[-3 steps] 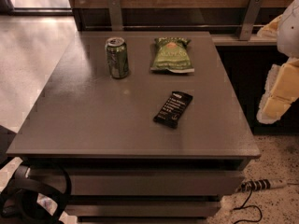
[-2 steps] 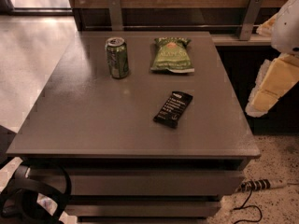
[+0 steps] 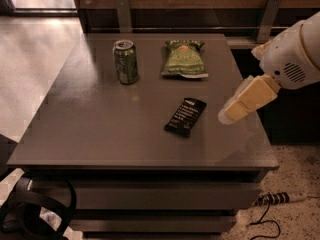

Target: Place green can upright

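Note:
The green can (image 3: 125, 61) stands upright on the far left part of the dark table (image 3: 100, 129), silver top and pull tab facing up. My gripper (image 3: 226, 115) reaches in from the right on a white arm, its pale fingers over the table's right side. It is well apart from the can, to the right of a black snack bar, and holds nothing that I can see.
A flat green crinkled snack bag (image 3: 183, 59) lies at the far middle of the table. A black snack bar (image 3: 185, 116) lies right of centre. A wooden wall with metal brackets runs behind. A cable lies on the floor at the lower right, and a black strapped object is at the lower left.
My arm has swung in from the right edge toward the table, and the gripper now hangs over the table's right side. The can, bag and bar have not moved.

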Motion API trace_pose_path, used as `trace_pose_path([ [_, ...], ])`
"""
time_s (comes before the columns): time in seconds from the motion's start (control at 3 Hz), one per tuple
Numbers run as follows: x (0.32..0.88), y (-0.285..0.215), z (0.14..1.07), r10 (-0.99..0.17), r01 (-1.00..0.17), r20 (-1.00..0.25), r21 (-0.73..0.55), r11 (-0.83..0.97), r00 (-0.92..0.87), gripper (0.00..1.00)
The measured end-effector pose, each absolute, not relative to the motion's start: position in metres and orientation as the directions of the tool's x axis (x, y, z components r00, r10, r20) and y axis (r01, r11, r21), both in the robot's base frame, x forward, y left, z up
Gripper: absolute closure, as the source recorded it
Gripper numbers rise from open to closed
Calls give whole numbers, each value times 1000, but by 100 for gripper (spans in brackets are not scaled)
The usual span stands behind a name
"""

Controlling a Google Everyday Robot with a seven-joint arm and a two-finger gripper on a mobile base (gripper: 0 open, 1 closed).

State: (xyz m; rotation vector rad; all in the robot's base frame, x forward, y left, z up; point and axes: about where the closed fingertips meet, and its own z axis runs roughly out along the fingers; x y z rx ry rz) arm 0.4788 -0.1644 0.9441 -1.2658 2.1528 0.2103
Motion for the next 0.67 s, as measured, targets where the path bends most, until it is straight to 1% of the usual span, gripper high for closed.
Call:
trace_pose_path([
  [0.33,507,-122,931,-599,-840,-749,-106,532,-285,0],
  [0.67,548,-76,947,-422,-836,-885,-74,544,-196,0],
])
